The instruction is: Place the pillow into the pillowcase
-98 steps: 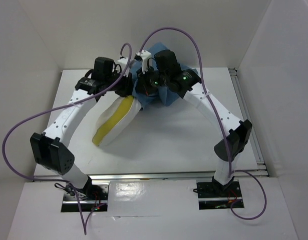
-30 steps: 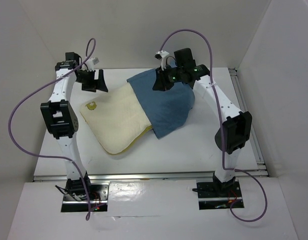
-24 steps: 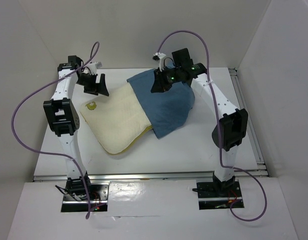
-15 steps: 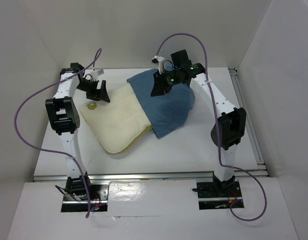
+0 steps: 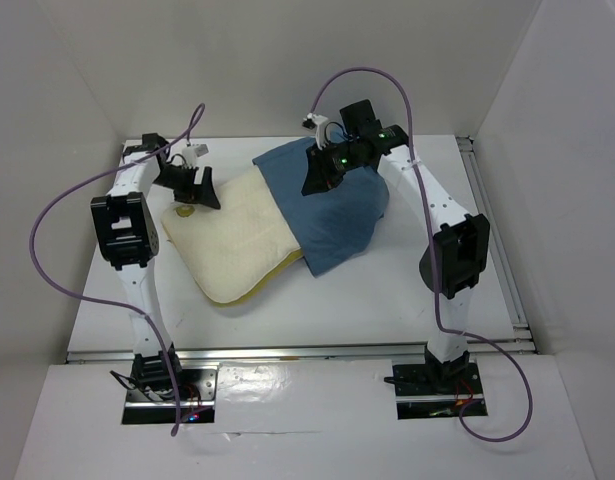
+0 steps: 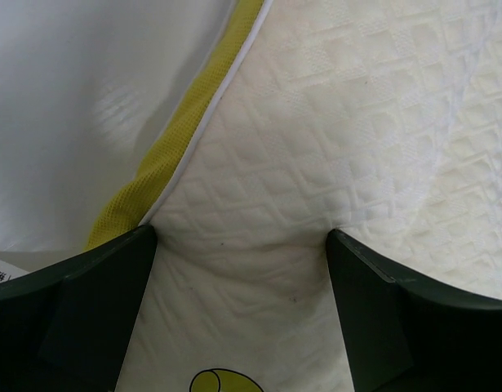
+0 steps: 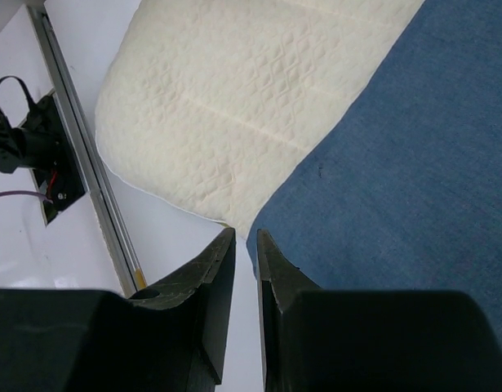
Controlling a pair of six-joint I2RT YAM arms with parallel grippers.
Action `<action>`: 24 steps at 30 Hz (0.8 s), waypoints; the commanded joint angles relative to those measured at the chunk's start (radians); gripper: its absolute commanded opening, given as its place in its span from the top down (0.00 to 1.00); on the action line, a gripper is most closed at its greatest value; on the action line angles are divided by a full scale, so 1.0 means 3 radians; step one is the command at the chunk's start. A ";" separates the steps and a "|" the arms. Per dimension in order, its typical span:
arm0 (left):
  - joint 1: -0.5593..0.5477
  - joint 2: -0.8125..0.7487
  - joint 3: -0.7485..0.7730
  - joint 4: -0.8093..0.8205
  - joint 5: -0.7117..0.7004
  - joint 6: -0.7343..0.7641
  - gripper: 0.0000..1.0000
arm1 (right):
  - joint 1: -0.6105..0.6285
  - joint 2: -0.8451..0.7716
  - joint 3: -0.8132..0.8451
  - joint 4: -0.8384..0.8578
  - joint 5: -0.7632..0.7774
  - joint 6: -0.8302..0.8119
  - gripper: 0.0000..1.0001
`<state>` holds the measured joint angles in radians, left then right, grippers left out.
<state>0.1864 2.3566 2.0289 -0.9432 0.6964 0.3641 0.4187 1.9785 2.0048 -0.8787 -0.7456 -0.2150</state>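
Note:
The cream pillow (image 5: 232, 245) lies flat on the white table (image 5: 407, 290), its right end tucked inside the blue pillowcase (image 5: 337, 215). My left gripper (image 5: 194, 190) is open and pressed down on the pillow's far-left corner. In the left wrist view its fingers straddle the quilted pillow (image 6: 316, 122), with the left gripper (image 6: 241, 237) just above the yellow mark (image 6: 226, 382) and beside the yellow edge band (image 6: 165, 175). My right gripper (image 5: 315, 180) hovers over the pillowcase (image 7: 397, 180) near its opening; the right gripper (image 7: 245, 237) is open by only a thin slit, with nothing in it.
White walls close in the table at the back and on both sides. A metal rail (image 5: 492, 240) runs along the table's right edge. Purple cables (image 5: 47, 250) loop from both arms. The front rail (image 7: 87, 163) shows in the right wrist view.
The pillow, lifted earlier, now lies flat, part-way in the case. Over the last second my left gripper came right and down onto the pillow's corner. The right gripper edged slightly left.

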 commanded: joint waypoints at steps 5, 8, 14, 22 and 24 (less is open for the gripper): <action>-0.0008 -0.0007 -0.0162 0.0088 -0.1018 0.0376 0.00 | -0.0015 0.0026 0.0128 -0.0062 -0.0046 -0.0050 0.76; -0.0008 0.0223 -0.0101 -0.0239 -0.0732 0.0478 0.00 | -0.0015 0.0062 0.0158 -0.0062 -0.0046 -0.0050 0.76; 0.0023 0.0275 -0.0039 -0.0297 -0.0466 0.0494 0.10 | 0.0016 0.0093 0.0225 -0.0062 0.0026 -0.0050 0.76; -0.0120 0.0356 0.0104 -0.0553 -0.0378 0.0463 1.00 | 0.0046 0.0160 0.0261 -0.0093 0.0057 -0.0050 0.76; -0.0120 0.0286 0.0145 -0.0553 -0.0348 0.0433 1.00 | 0.0046 0.0160 0.0261 -0.0093 0.0057 -0.0050 0.76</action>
<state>0.1616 2.3798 2.0827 -1.0473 0.6865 0.4465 0.4252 2.0174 2.0338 -0.8993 -0.7292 -0.2222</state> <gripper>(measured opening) 0.057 0.241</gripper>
